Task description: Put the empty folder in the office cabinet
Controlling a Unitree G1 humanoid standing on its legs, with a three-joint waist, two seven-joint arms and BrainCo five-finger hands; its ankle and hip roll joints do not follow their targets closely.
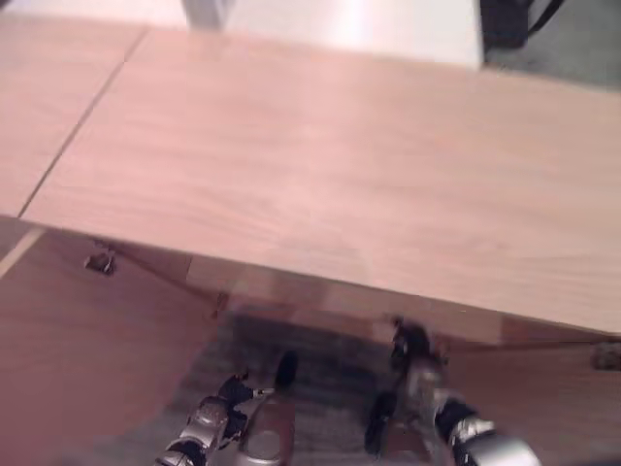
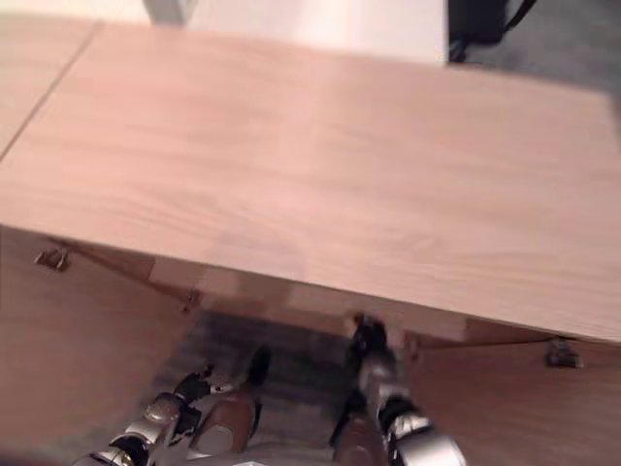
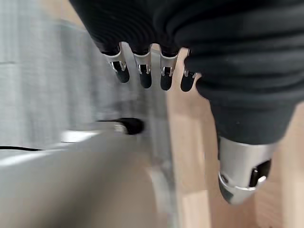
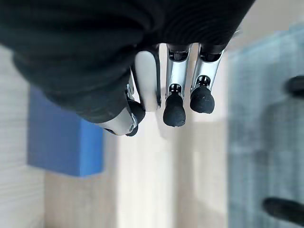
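**Q:** What lies in front of you?

**A:** A cabinet top [image 1: 340, 175] of pale wood with a fine grain, running wide across my view. A thin seam [image 1: 78, 126] splits it from a second panel on my left. Below its front edge a wooden door [image 1: 87, 359] stands open on each side, and a small metal hinge [image 1: 99, 262] sits near the left one. Grey carpet [image 1: 320, 379] shows between the doors. Past the far edge there is something white [image 1: 388, 24], with a dark object [image 1: 505, 19] beside it.

**Q:** And your hands?

**A:** Both hang low before the cabinet's front, over the carpet. My left hand [image 1: 209, 419] has straight fingers and nothing in it. My right hand [image 1: 424, 383] has loose fingers, and it is empty too.

**Q:** Where's the folder?

**A:** My right wrist camera sees the blue folder [image 4: 64, 135] against light wood, clear of my fingers. I cannot tell which shelf that is.
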